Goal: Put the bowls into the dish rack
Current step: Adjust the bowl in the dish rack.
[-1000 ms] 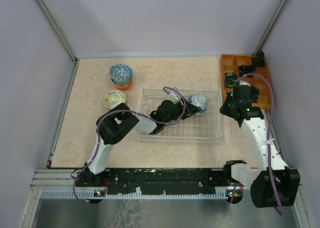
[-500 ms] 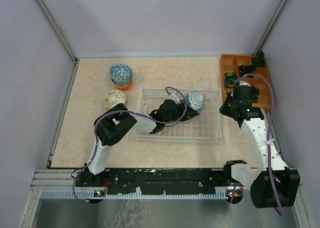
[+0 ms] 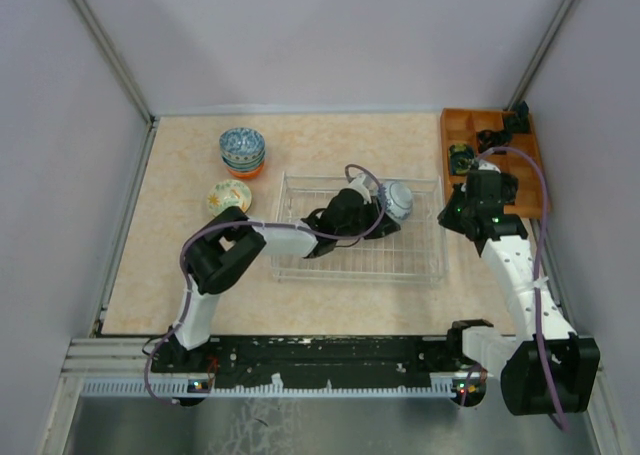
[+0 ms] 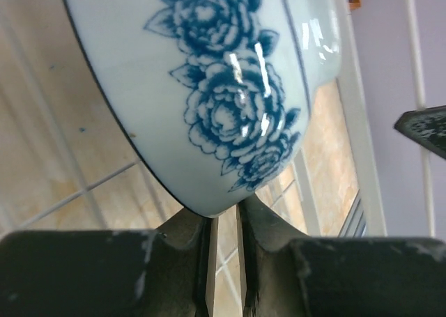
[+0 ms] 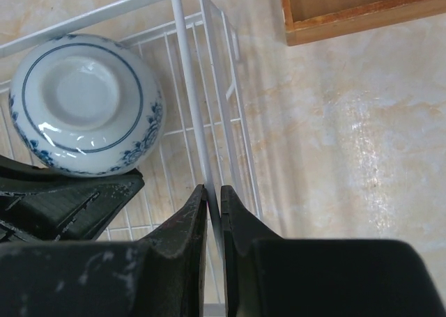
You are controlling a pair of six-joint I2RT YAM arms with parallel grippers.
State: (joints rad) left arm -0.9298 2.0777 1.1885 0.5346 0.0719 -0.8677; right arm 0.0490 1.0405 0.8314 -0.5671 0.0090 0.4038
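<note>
Moved: bowl (image 3: 398, 201) rightward | dish rack (image 3: 442, 237): bowl tilted in far-right corner

Soft, even light falls from above in the top view, with only faint shadows. In the left wrist view, glare streaks the glazed bowl (image 4: 230, 101). In the right wrist view, a pale sheen washes the table (image 5: 362, 136), and the near foreground is blurred.

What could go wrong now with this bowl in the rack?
1. The blue-flowered bowl is tilted at the tips of the left claw; it may slip and knock against the wire of the dish rack.
2. The right claw is shut on the rack's side rail; a move could shift the rack.
</note>
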